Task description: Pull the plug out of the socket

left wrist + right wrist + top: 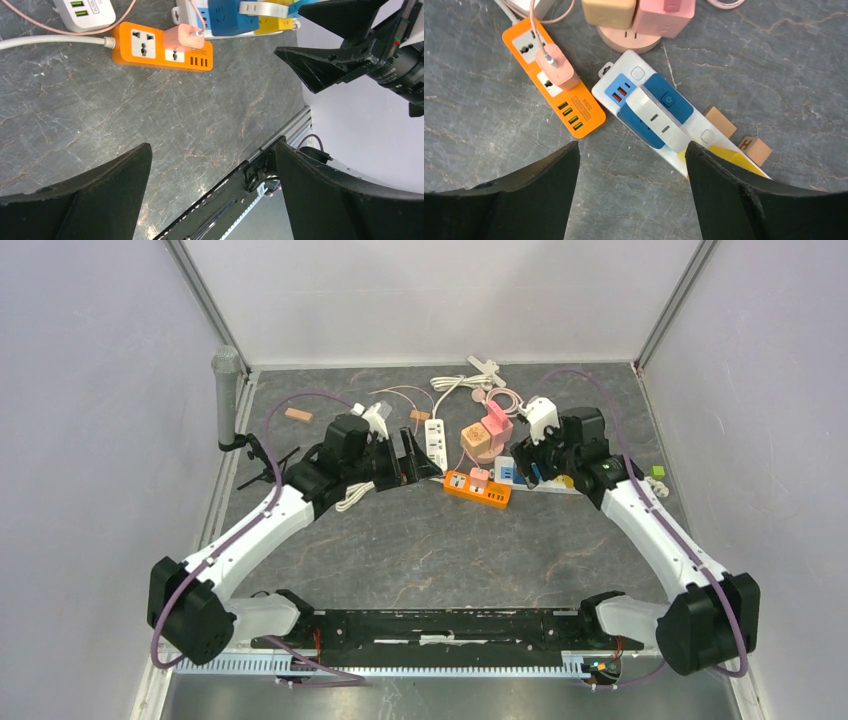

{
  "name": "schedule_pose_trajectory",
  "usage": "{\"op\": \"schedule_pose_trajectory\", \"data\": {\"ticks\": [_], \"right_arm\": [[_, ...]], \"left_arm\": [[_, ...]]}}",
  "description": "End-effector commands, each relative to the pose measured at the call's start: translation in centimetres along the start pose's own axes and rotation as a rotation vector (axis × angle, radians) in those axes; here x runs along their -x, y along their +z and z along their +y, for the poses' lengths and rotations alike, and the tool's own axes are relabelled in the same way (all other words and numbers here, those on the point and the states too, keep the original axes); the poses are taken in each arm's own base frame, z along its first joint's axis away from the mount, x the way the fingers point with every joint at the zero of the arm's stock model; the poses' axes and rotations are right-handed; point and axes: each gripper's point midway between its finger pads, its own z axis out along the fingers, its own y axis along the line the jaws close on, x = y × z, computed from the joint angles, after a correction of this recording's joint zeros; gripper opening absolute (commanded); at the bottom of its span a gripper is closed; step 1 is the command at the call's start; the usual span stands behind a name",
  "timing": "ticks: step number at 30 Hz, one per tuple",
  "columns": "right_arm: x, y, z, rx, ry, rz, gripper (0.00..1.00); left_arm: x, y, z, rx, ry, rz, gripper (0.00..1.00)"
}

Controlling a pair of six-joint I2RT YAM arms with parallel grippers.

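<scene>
An orange power strip [495, 495] lies mid-table with a pink plug [479, 476] seated in it, a thin pink cable running from the plug. Both show in the left wrist view, strip [155, 47] and plug [182, 36], and in the right wrist view, strip [574, 97] and plug [556, 65]. My left gripper [415, 458] is open and empty, left of the strip; its view [212, 150] shows bare table between the fingers. My right gripper [525, 465] is open and empty, right of the strip, above the table [631, 147].
A white strip with blue adapters [659, 112] lies under my right gripper, two wooden blocks [719, 121] beside it. A white power strip [436, 440], tan and pink cube adapters [485, 435], loose cables, a microphone [226, 390] and a green block [657, 471] stand around.
</scene>
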Motion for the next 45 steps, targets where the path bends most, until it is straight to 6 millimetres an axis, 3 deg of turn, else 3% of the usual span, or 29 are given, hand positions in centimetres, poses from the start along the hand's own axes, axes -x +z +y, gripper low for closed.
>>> {"op": "schedule_pose_trajectory", "data": {"ticks": [1, 8, 17, 20, 24, 29, 35, 39, 41, 45], "right_arm": [[1.4, 0.3, -0.5, 0.030, -0.128, 0.007, 0.81], [-0.6, 2.7, -2.1, 0.030, -0.245, 0.176, 0.60], [-2.2, 4.7, -1.0, 0.192, -0.341, 0.264, 0.43], [-2.4, 4.9, -1.6, 0.181, -0.358, 0.286, 0.53], [-0.5, 4.9, -2.7, 0.131, -0.355, 0.237, 0.72], [0.6, 4.8, -3.7, 0.127, -0.335, 0.209, 0.82], [-0.8, 5.4, -3.1, 0.288, -0.291, 0.208, 0.82], [-0.4, 5.4, -2.0, 0.404, -0.285, 0.177, 0.80], [-0.3, 5.3, -1.6, 0.444, -0.275, 0.159, 0.76], [-0.1, 4.8, -1.3, 0.467, -0.263, 0.122, 0.59]], "left_arm": [[1.6, 1.1, -1.1, -0.001, -0.051, -0.049, 1.00], [1.7, 2.7, -1.7, -0.006, -0.051, -0.015, 1.00], [1.1, 5.2, -4.1, -0.047, -0.049, 0.057, 1.00], [0.9, 6.1, -4.8, -0.058, -0.048, 0.077, 0.99], [0.5, 6.7, -5.3, -0.064, -0.043, 0.096, 0.98], [0.4, 7.0, -5.3, -0.059, -0.044, 0.097, 0.98], [0.0, 7.2, -5.6, -0.057, -0.051, 0.103, 0.98], [-0.3, 7.7, -6.2, -0.064, -0.053, 0.117, 0.98], [-0.6, 8.1, -6.6, -0.067, -0.061, 0.128, 0.98], [-1.1, 9.4, -7.6, -0.090, -0.090, 0.139, 0.95]]}}
